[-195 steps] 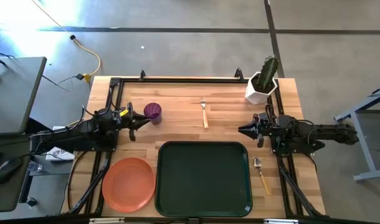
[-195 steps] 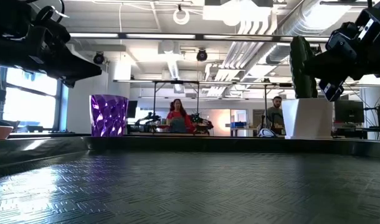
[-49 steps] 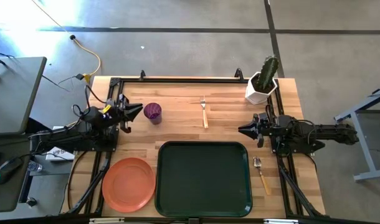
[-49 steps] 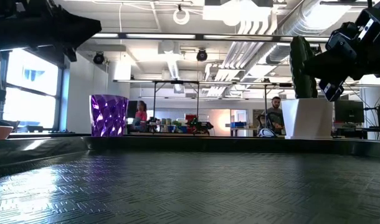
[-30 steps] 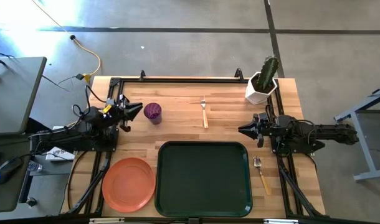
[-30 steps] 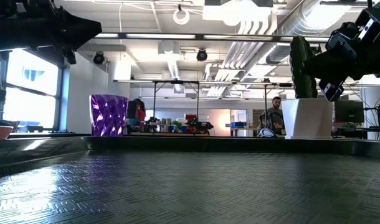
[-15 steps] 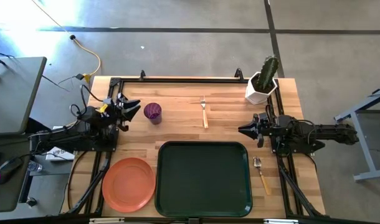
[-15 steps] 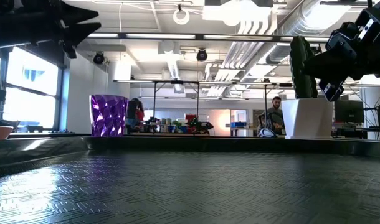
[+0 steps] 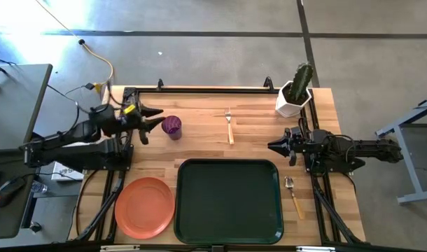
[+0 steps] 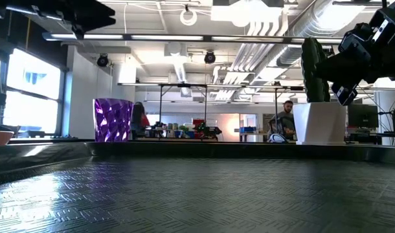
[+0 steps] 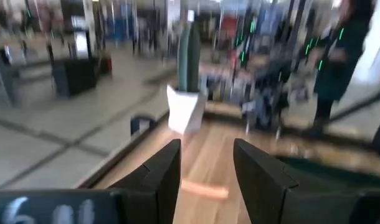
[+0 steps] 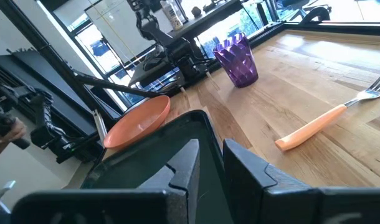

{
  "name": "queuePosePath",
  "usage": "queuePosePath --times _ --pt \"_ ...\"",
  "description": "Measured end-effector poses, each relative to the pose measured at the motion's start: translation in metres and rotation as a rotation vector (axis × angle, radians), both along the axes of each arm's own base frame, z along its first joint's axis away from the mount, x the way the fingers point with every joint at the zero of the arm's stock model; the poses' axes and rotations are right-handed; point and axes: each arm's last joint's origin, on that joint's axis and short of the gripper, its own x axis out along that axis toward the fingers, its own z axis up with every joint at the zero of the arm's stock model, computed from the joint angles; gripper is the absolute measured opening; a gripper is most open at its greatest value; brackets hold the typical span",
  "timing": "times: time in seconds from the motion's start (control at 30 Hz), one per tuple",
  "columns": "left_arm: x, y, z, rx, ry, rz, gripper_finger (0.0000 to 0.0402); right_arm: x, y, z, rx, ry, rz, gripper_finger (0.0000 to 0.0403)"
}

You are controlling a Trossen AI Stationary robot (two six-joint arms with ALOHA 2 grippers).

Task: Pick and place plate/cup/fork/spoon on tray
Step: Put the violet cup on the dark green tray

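Left gripper [image 9: 157,116] hangs raised just left of the cup [image 9: 171,126], fingers spread, holding nothing. One purple faceted cup, one salmon plate [image 9: 145,207], one green tray [image 9: 228,201], one fork [image 9: 229,127], one spoon [image 9: 294,195]. Right gripper [image 9: 273,146] idles at right, fingers slightly parted, holding nothing.

We see an open industrial lab or workshop, exposed ceiling ducts [image 10: 275,26] and strip lights far above our right gripper [image 10: 343,81], equipment-laden workbenches [image 10: 197,133] beyond it, a person [image 10: 285,116] working there, polished concrete floor [image 9: 220,49] around our table [image 9: 199,143].
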Motion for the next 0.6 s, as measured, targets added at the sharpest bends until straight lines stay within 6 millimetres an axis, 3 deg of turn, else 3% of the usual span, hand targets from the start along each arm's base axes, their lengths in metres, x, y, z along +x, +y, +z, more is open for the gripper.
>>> queuePosePath --times 0.33,0.6 --pt "0.028 0.008 0.014 -0.089 0.359 -0.005 0.0136 0.000 0.000 0.000 0.000 0.000 0.000 0.0064" --pt "0.053 0.015 -0.003 -0.144 0.518 -0.004 0.0136 0.000 0.000 0.000 0.000 0.000 0.000 0.0064"
